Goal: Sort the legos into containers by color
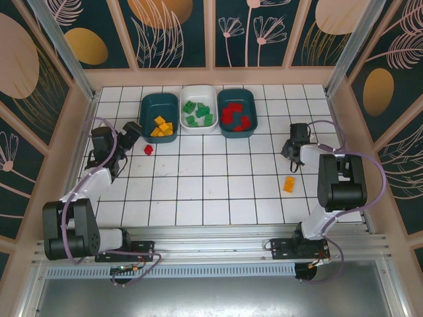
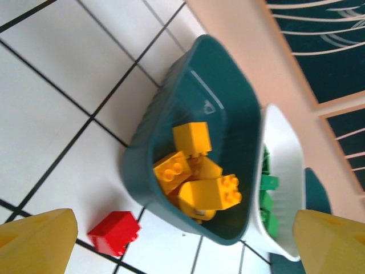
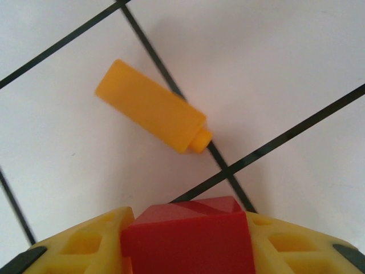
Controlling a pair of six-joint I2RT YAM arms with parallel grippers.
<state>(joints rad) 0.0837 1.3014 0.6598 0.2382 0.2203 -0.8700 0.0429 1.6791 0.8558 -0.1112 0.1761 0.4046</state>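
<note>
Three tubs stand in a row at the back. The left teal tub (image 1: pixel 157 103) (image 2: pixel 149 134) holds yellow bricks (image 1: pixel 161 127) (image 2: pixel 206 191). Green bricks (image 1: pixel 198 113) lie in the white tub (image 1: pixel 198 90) (image 2: pixel 280 165), red bricks (image 1: pixel 236 115) in the right teal tub (image 1: pixel 246 99). A loose red brick (image 1: pixel 149 149) (image 2: pixel 114 232) lies in front of the left tub. My left gripper (image 1: pixel 129 136) (image 2: pixel 182 254) is open just beside it, empty. My right gripper (image 1: pixel 291 156) (image 3: pixel 185 248) is shut on a red brick (image 3: pixel 185 240). An orange brick (image 1: pixel 289 184) (image 3: pixel 151 108) lies on the tiles near it.
The floor is white tiles with black grid lines (image 1: pixel 211 191). Pink walls with dark panels (image 1: pixel 211 72) close in the back and sides, close behind the tubs. Open tiles stretch across the middle between the arms.
</note>
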